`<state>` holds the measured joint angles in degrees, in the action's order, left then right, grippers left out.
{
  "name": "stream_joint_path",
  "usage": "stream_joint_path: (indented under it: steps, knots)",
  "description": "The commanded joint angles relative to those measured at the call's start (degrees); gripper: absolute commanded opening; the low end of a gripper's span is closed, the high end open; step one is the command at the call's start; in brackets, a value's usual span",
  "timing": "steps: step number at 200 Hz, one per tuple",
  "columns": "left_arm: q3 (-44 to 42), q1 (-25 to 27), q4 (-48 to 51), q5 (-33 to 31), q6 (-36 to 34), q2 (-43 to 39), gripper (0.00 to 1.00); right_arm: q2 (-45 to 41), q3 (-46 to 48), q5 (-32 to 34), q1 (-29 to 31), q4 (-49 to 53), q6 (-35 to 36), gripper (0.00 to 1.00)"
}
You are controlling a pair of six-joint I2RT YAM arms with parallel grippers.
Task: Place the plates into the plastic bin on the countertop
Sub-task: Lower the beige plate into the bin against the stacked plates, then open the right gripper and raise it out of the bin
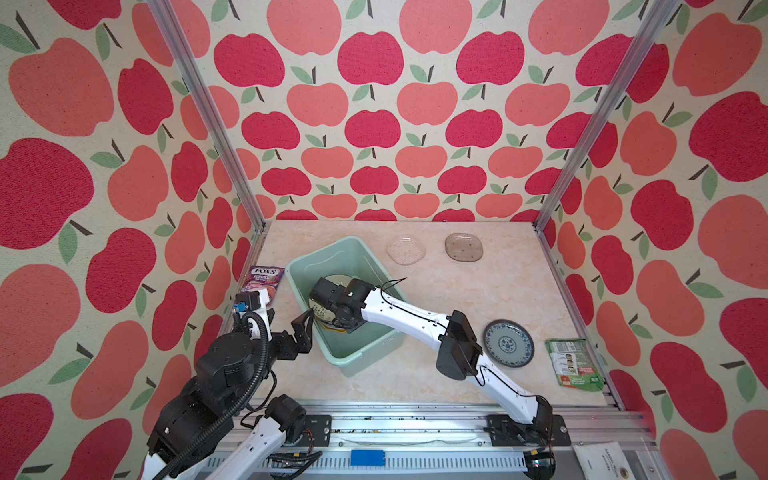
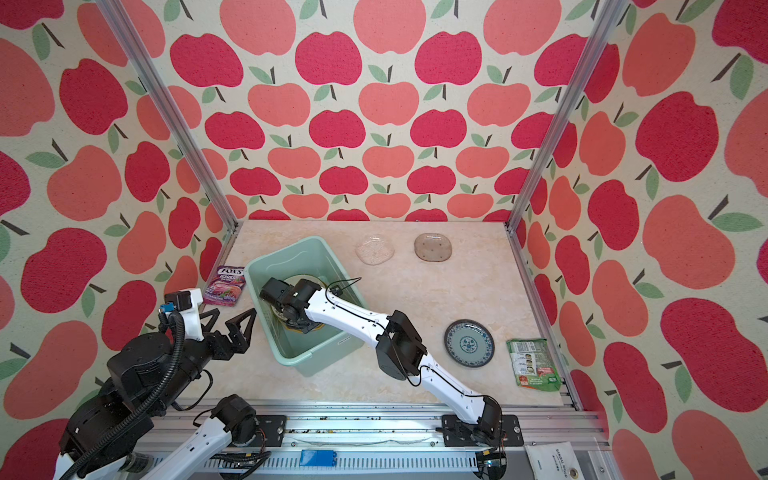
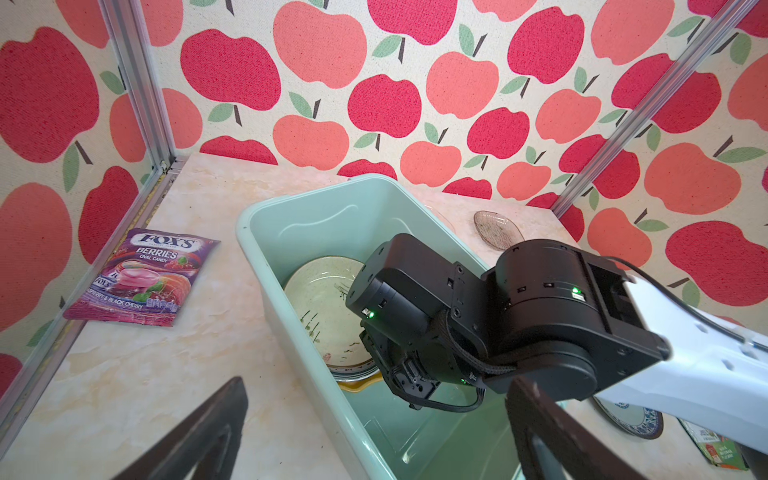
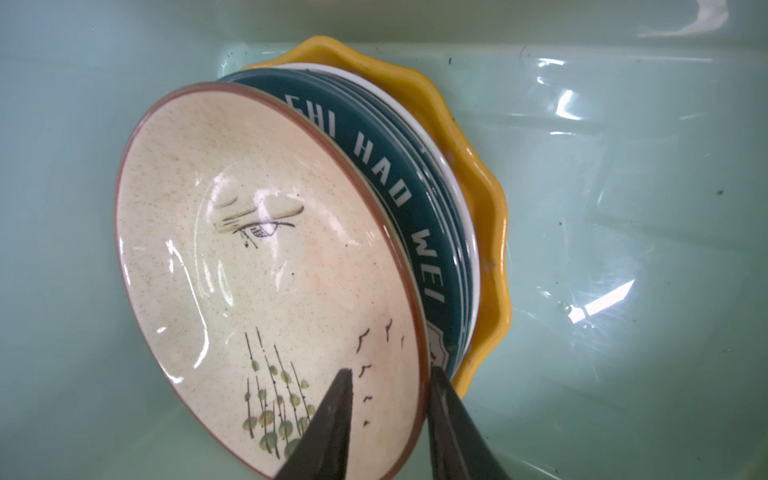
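Note:
My right gripper (image 4: 390, 372) reaches down into the mint-green plastic bin (image 1: 348, 358). Its jaws are open astride the brown rim of a cream plate (image 4: 257, 270) painted with reeds and birds. That plate leans tilted on a stack of plates with dark lettered rims (image 4: 411, 199) and a yellow scalloped plate (image 4: 478, 166). On the countertop (image 1: 478, 299) lie a blue-patterned plate (image 1: 508, 343) and two glass plates (image 1: 406, 248) (image 1: 464, 247). My left gripper (image 2: 228, 324) is open and empty just left of the bin.
A purple Fox's candy packet (image 1: 265, 282) lies left of the bin by the wall. A green snack packet (image 1: 575, 363) lies at the right edge beside the blue-patterned plate. Aluminium frame posts stand at the back corners.

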<state>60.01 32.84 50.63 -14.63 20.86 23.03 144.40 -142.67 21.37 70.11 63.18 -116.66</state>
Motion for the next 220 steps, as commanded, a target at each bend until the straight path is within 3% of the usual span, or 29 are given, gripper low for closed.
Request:
stream_joint_path:
  steps: [1, 73, 109, 150, 183, 220]
  knots:
    - [1.8, -0.2, 0.5, -0.8, -1.4, 0.7, 0.99, -4.8, 0.6, 1.3, 0.5, 2.3, 1.6, 0.36]
    - [3.5, -0.2, 2.1, -1.8, -1.1, 0.7, 0.99, -9.1, 2.4, 2.6, 1.6, 2.4, 5.5, 0.55]
    - [5.0, -0.2, 3.2, -2.3, -1.5, 0.9, 0.99, -12.0, 2.2, 4.0, 1.8, -0.1, 12.6, 0.61]
    - [8.0, -0.2, 3.9, -0.8, -2.9, 1.1, 0.99, -16.7, 2.2, 3.8, 2.0, -4.2, 26.6, 0.65]
    - [12.2, -0.2, 4.8, 3.1, -2.9, 3.0, 0.99, -22.1, 3.5, 3.9, 1.9, -6.7, 44.2, 0.64]
    - [17.6, -0.2, 4.3, 10.3, -2.5, 8.6, 0.99, -34.8, 15.8, -0.2, -0.4, -12.9, 65.3, 0.62]
